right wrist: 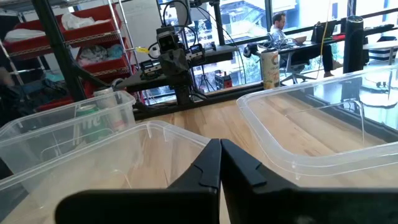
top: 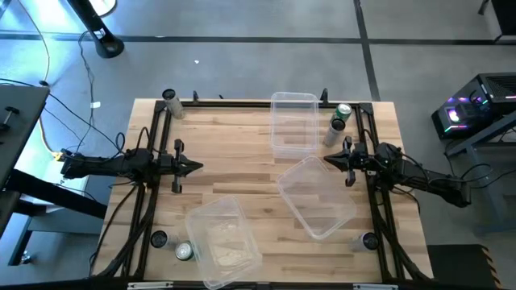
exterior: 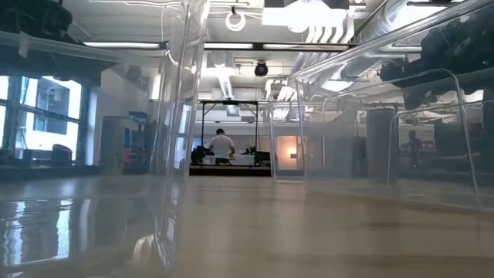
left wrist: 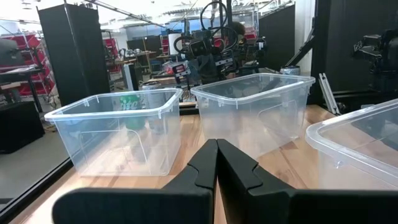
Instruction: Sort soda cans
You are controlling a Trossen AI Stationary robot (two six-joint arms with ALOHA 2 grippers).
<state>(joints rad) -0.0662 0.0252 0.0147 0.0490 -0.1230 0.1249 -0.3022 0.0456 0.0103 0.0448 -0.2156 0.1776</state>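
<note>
Cans (top: 339, 121) stand outside the three tubs (top: 294, 121) (all empty), none sorted; left gripper (top: 193, 167) and right gripper (top: 329, 160) closed, holding nothing.

Green soda can (top: 342, 113), clear tubs (top: 293, 121), pale wood table (top: 242, 153)

Three clear tubs are seen on the wooden table (top: 242, 153): one (top: 293, 121) at twelve o'clock, one (top: 316, 196) at four, one (top: 223, 240) at seven. A green can (top: 342, 114) and a pale can (top: 333, 132) are placed at one o'clock, touching. The left gripper (top: 193, 167) and right gripper (top: 330, 159) are closed, at nine and three.
</note>
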